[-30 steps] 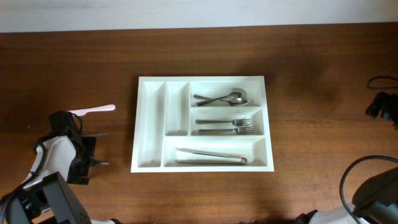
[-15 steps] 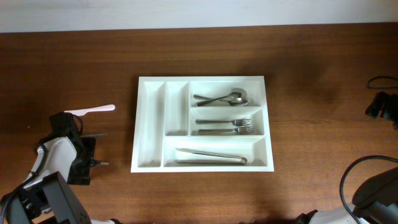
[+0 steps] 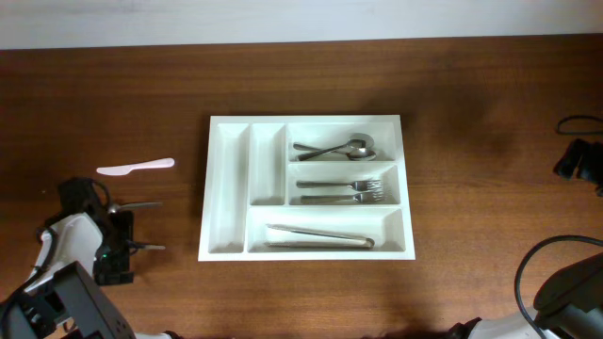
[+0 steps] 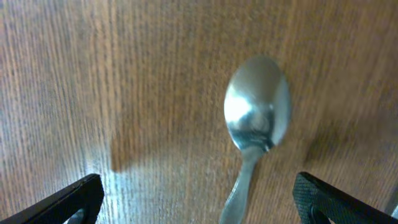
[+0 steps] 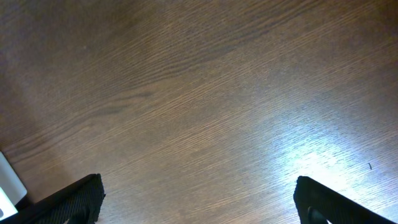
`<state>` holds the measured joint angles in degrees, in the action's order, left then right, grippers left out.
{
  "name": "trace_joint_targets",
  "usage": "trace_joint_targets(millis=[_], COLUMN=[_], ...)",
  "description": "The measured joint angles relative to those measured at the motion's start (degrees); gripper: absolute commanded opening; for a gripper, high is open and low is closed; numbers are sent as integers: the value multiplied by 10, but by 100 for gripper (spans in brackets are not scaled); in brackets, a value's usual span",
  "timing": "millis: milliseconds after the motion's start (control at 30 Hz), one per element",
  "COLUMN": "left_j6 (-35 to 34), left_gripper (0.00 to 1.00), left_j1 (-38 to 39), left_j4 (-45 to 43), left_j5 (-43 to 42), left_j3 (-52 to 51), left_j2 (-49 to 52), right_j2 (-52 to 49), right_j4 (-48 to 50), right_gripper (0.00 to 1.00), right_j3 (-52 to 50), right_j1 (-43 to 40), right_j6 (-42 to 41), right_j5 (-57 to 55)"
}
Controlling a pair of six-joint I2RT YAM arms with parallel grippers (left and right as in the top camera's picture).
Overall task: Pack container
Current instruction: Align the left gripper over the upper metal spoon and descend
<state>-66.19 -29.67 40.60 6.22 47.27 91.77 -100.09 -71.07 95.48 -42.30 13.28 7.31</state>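
The white container lies in the middle of the table, with spoons and forks in its right compartments and long metal pieces in its front one. Its two narrow compartments hold nothing. My left gripper is open, left of the container and low over the wood. In the left wrist view a metal spoon lies on the table between my left gripper's spread fingers, untouched. My right gripper is open and empty over bare wood.
A pink plastic knife lies on the table behind my left gripper. A black object and cable sit at the right edge. A white corner shows at the left edge of the right wrist view.
My left arm has moved toward the table's front and a little left, away from the pink knife. The container and its contents have not moved.
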Motion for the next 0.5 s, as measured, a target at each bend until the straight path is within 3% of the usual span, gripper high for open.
trace_joint_targets(millis=[500], left_j6=[32], left_gripper=[99], left_j1=[-14], left_j4=[1], left_j5=[-30], left_j3=[-7], left_j2=[0], right_j2=[0], right_j4=[0], right_gripper=[99], right_j3=[0], right_j1=[0], right_j6=[0], right_j5=[0])
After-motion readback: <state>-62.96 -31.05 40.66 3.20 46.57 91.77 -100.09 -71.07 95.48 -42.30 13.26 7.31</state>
